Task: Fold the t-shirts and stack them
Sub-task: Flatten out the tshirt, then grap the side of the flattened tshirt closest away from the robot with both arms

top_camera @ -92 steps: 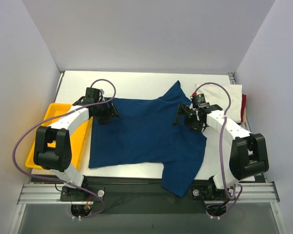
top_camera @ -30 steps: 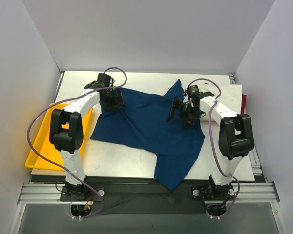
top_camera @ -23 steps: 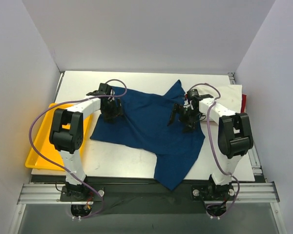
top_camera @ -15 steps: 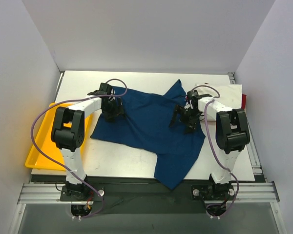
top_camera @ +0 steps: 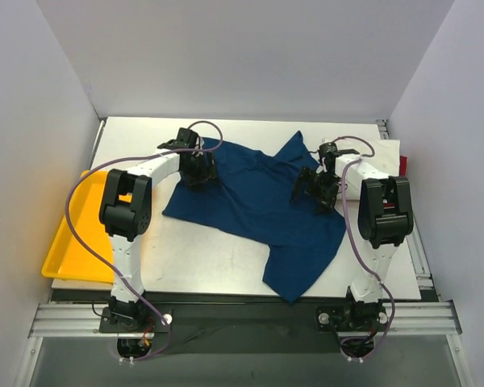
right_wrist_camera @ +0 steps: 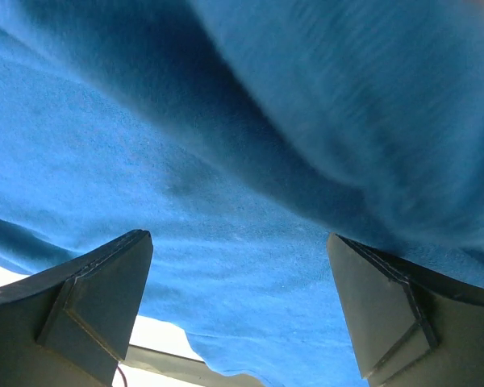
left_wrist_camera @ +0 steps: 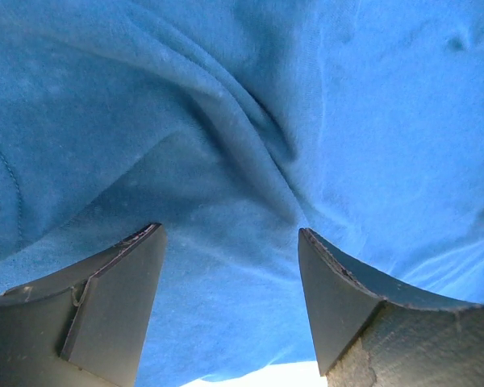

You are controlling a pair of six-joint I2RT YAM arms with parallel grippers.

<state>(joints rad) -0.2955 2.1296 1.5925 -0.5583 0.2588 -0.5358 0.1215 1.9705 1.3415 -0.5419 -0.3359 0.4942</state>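
The navy blue t-shirt (top_camera: pixel 250 211) lies rumpled across the middle of the white table (top_camera: pixel 202 260), with one corner hanging over the front edge. My left gripper (top_camera: pixel 200 171) is low over its back left corner, jaws wide apart over wrinkled blue cloth (left_wrist_camera: pixel 306 121). Over the shirt's right side my right gripper (top_camera: pixel 319 190) is also open, with only blue cloth (right_wrist_camera: pixel 226 161) under it. Neither gripper (left_wrist_camera: pixel 230 234) (right_wrist_camera: pixel 238 235) pinches a fold. A cream-white t-shirt (top_camera: pixel 383 153) and a red one (top_camera: pixel 403 166) lie at the back right.
A yellow plastic tray (top_camera: pixel 73 234) sits at the table's left edge, partly off it. Grey walls close in the left, back and right sides. Both arms' purple cables loop above the table near the shirt.
Both grippers have shifted right and a little toward the back, and the navy shirt has slid right with them. Its left edge and hanging corner now sit further right.
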